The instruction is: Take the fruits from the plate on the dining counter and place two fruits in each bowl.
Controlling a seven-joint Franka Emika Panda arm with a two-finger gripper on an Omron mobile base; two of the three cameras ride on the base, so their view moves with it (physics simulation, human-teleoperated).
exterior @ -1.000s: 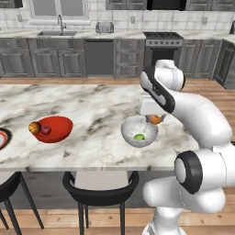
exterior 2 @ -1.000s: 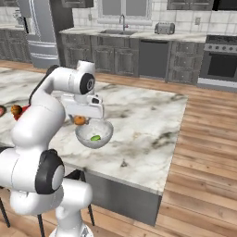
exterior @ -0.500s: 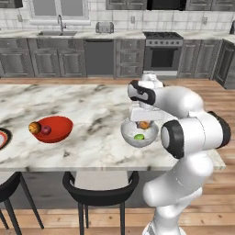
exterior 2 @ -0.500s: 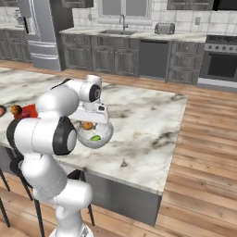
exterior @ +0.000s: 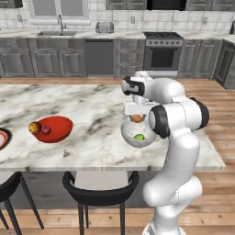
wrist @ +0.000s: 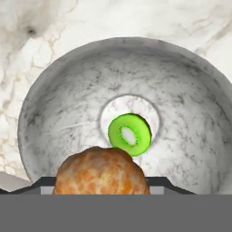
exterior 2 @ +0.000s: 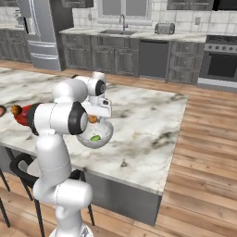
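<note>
Gripper (exterior: 137, 117) clamped on the small orange fruit (wrist: 101, 170), held directly above the glass bowl (wrist: 54, 113) on the dining counter (exterior: 92, 110), for release beside the green fruit (wrist: 130, 134) already inside.

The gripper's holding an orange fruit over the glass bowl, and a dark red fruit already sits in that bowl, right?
Not quite: the fruit already in the glass bowl is green, as the hand view shows. The gripper does hold the orange fruit above it.
</note>
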